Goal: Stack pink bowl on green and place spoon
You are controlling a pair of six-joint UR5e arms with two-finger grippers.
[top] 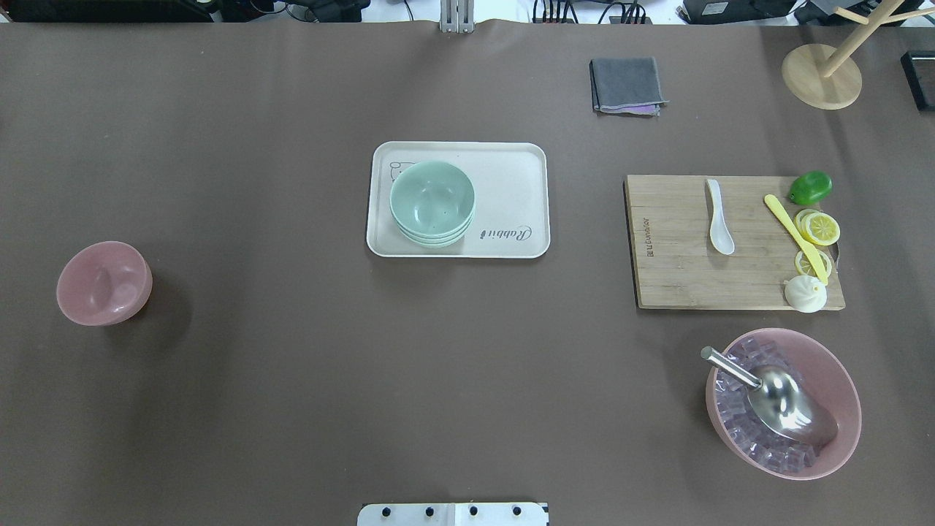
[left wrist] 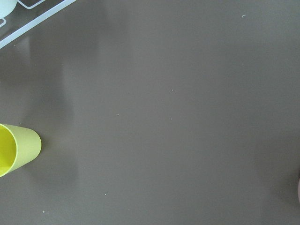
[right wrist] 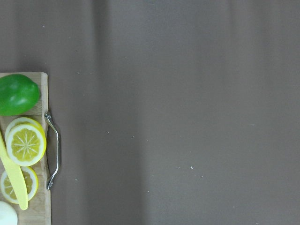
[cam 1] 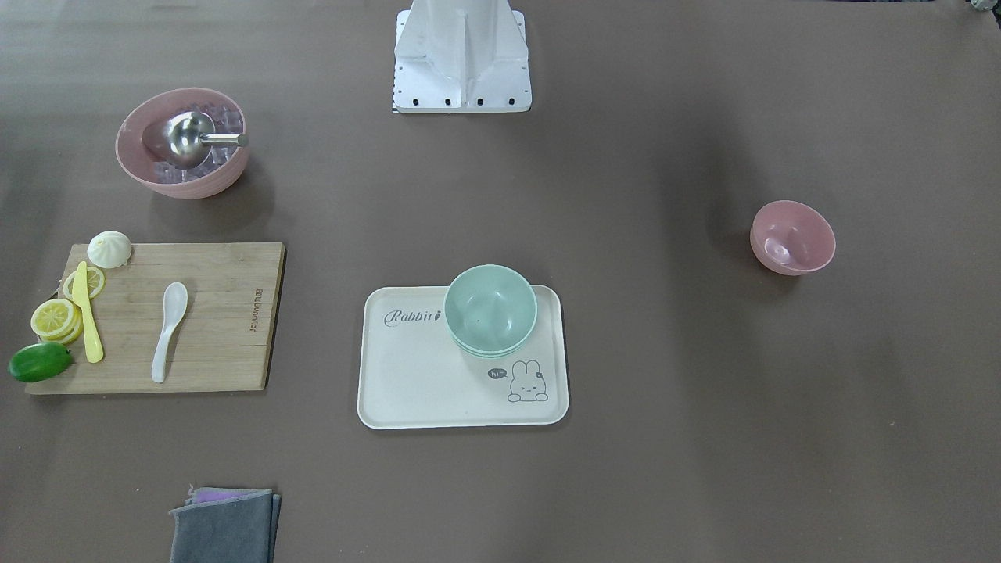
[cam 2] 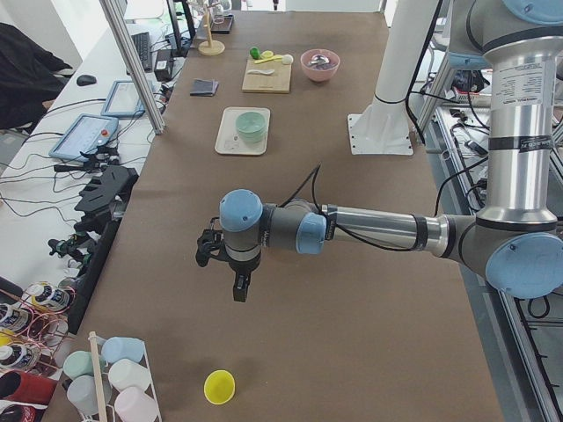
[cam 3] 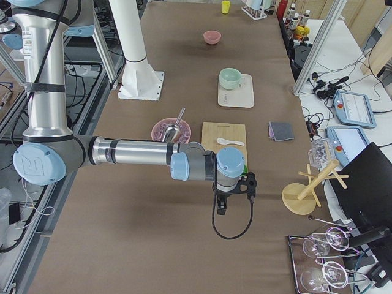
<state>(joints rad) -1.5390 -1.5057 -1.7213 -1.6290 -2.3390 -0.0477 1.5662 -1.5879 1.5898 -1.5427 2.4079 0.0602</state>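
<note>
A small pink bowl (cam 1: 792, 237) stands alone on the brown table, at the left in the overhead view (top: 104, 283). A stack of green bowls (cam 1: 490, 310) sits on a cream rabbit tray (cam 1: 438, 391) at mid-table. A white spoon (cam 1: 169, 331) lies on a wooden cutting board (cam 1: 227, 313). Neither gripper shows in the overhead or front views. The left gripper (cam 2: 238, 292) hangs over the table's near half in the exterior left view. The right gripper (cam 3: 220, 208) hangs past the board in the exterior right view. I cannot tell whether either is open or shut.
The board also carries a lime (top: 809, 187), lemon slices (top: 818, 228), a yellow knife (top: 795, 237) and a white bun (top: 805, 294). A large pink bowl (top: 840, 387) holds ice cubes and a metal scoop (top: 781, 398). There are also a grey cloth (top: 627, 85), a wooden stand (top: 822, 75) and a yellow cup (left wrist: 16, 147).
</note>
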